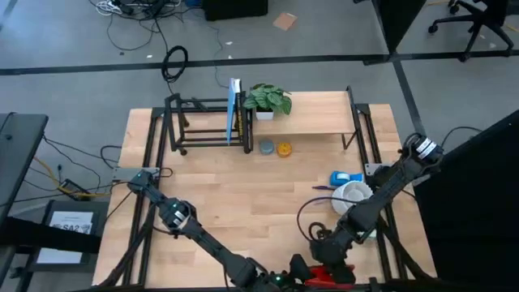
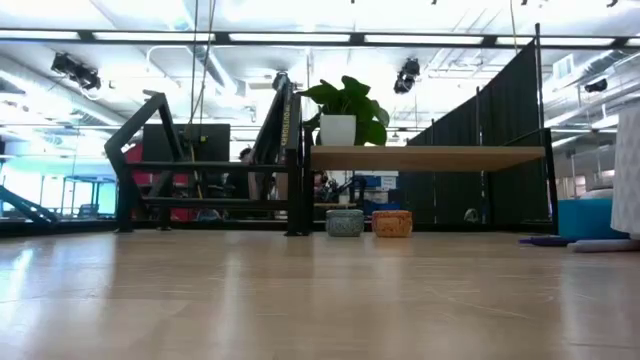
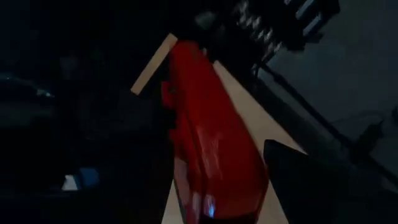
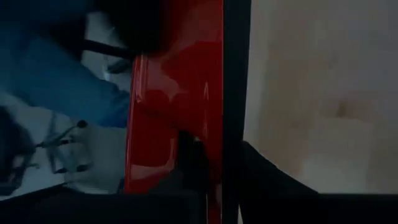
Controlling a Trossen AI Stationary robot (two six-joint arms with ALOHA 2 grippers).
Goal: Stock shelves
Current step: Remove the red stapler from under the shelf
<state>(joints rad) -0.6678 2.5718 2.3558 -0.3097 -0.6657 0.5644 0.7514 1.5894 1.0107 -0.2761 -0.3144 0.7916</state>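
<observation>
The shelves stand at the table's far side: a wooden plank stand (image 1: 312, 113) on black legs and, to its left, a black rod rack (image 1: 203, 126). A potted plant (image 1: 268, 99) stands on the plank's left end. A blue-and-white book (image 1: 234, 109) stands upright at the rack's right end. On the table under the plank's near edge sit a grey pot (image 1: 266, 147) and an orange pot (image 1: 284, 148). Both arms reach to the table's near edge. There my left gripper (image 1: 276, 281) and my right gripper (image 1: 331, 253) are at a glossy red thing (image 1: 328, 274), which fills both wrist views (image 3: 211, 143) (image 4: 174, 93).
At the right of the table lie a blue thing (image 1: 346, 178) and a white round bowl (image 1: 353, 197), with a dark cord beside them. The middle of the tabletop (image 1: 235, 195) is bare wood. Black frame rails run along the table's left and right edges.
</observation>
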